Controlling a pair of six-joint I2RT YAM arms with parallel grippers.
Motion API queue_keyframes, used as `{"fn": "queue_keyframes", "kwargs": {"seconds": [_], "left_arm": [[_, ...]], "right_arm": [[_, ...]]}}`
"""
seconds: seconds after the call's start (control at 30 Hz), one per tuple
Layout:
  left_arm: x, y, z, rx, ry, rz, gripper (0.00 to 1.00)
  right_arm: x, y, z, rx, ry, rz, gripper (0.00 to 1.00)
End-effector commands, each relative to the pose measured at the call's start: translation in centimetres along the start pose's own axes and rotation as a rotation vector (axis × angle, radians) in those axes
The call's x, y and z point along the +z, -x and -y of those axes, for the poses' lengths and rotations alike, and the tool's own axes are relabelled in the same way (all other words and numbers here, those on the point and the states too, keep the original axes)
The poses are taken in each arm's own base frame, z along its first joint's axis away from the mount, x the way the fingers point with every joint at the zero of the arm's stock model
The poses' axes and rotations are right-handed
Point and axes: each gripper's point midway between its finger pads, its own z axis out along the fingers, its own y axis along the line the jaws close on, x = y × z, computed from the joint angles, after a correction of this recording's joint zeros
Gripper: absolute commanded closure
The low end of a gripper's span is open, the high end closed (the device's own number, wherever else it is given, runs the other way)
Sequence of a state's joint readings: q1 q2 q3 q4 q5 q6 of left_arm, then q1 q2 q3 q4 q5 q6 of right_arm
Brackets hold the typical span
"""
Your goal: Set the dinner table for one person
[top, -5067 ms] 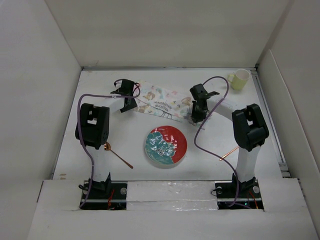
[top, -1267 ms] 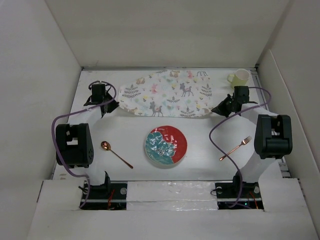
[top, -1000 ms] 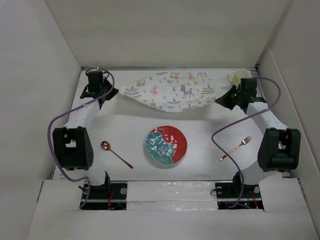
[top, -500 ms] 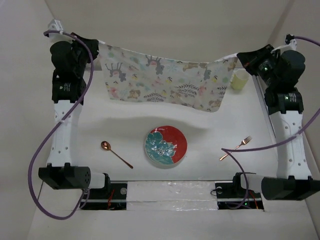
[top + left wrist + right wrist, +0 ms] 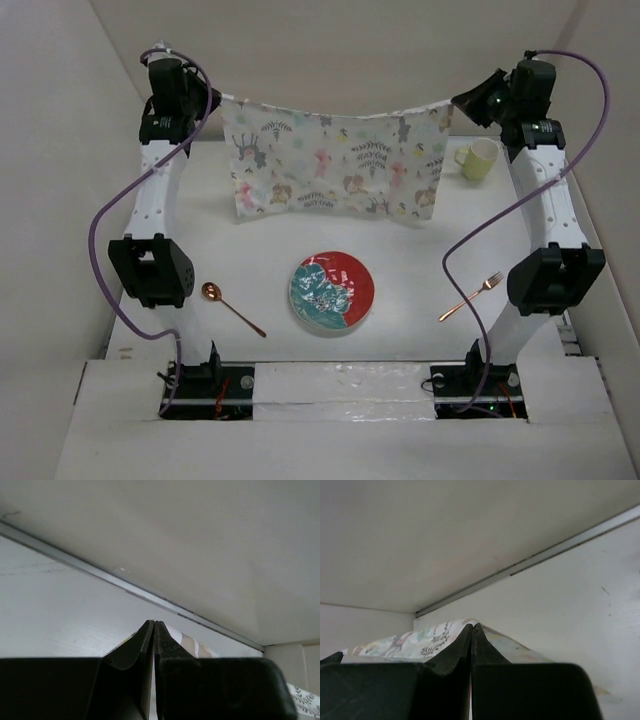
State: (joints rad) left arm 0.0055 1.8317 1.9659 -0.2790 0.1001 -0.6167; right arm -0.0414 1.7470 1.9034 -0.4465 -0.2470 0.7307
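Above the far half of the large flat plain white matte tabletop (image 5: pixel 260 250), the animal-and-leaf-patterned cloth placemat (image 5: pixel 335 165) hangs like a curtain between the two arms.

- The left tool (image 5: pixel 212 98) is pressed together and pinches the upper left corner of the placemat.
- The right tool (image 5: pixel 458 100) is pressed together and pinches the upper right corner.
- Both wrist views show cloth caught between closed fingers.
- The long axis of the placemat runs left to right, from one tool to the other.
- The tabletop lies directly below both tools.
- Whether the lower hem touches the tabletop cannot be determined.
- The round red-and-teal plate (image 5: pixel 332 292) sits nearer the arm bases, apart from the hem. The copper spoon (image 5: pixel 232 308) lies to its left and the copper fork (image 5: pixel 470 297) to its right.

Probable next step: lower both tools evenly so that the placemat lies flat. Neither arm is the nearer one, so both share the motion.
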Motion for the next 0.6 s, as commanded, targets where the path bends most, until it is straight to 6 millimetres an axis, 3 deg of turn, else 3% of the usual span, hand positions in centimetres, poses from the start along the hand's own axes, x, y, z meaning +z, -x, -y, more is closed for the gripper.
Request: {"fn": "queue_keyframes", "kwargs": {"seconds": [0.0, 0.1, 0.13, 0.17, 0.2, 0.23, 0.3, 0.33, 0.37, 0.4, 0.43, 0.5, 0.53, 0.57], "left_arm": [[-5.0, 7.6, 5.2, -0.004, -0.152, 0.179, 1.0], [-5.6, 7.7, 4.5, -0.005, -0.156, 0.18, 1.0], [-5.6, 6.7, 3.7, -0.002, -0.144, 0.166, 1.0], [-5.6, 6.0, 3.1, 0.001, -0.135, 0.158, 1.0], [-4.9, 2.4, 0.2, 0.002, -0.088, 0.101, 1.0], [-4.9, 2.4, 0.2, 0.002, -0.087, 0.1, 1.0], [-4.8, -0.1, -1.7, 0.003, -0.063, 0.058, 1.0], [-4.3, -3.0, -3.9, 0.0, -0.035, 0.01, 1.0], [-4.3, -4.2, -4.8, -0.001, -0.024, -0.011, 1.0], [-4.1, -5.7, -6.0, -0.001, -0.001, -0.037, 1.0], [-3.9, -8.7, -8.3, -0.008, 0.039, -0.094, 1.0], [-3.4, -10.9, -10.1, -0.007, 0.061, -0.125, 1.0], [-3.2, -13.2, -12.0, -0.01, 0.101, -0.169, 1.0], [-3.1, -14.2, -12.9, -0.015, 0.12, -0.19, 1.0]], "right_arm": [[-4.6, 5.5, -6.1, -0.051, 0.151, 0.142, 1.0], [-5.5, 5.6, -5.9, -0.054, 0.156, 0.148, 1.0], [-5.0, 4.6, -4.3, -0.042, 0.129, 0.126, 1.0], [-5.6, 4.0, -4.3, -0.043, 0.136, 0.118, 1.0], [-5.4, 2.5, -2.6, -0.032, 0.131, 0.095, 1.0], [-4.5, 0.8, -0.6, -0.013, 0.092, 0.052, 1.0], [-4.5, -1.5, 1.6, 0.006, 0.064, 0.007, 1.0], [-4.1, -2.5, 2.7, 0.012, 0.055, -0.008, 1.0], [-3.4, -5.5, 5.6, 0.038, 0.005, -0.068, 1.0], [-3.1, -6.9, 6.9, 0.05, -0.014, -0.097, 1.0], [-2.8, -8.1, 8.1, 0.057, -0.031, -0.12, 1.0], [-1.9, -11.6, 11.5, 0.088, -0.097, -0.195, 1.0], [-1.6, -12.7, 12.6, 0.097, -0.118, -0.223, 1.0], [-1.4, -13.7, 13.6, 0.111, -0.143, -0.251, 1.0]]}}
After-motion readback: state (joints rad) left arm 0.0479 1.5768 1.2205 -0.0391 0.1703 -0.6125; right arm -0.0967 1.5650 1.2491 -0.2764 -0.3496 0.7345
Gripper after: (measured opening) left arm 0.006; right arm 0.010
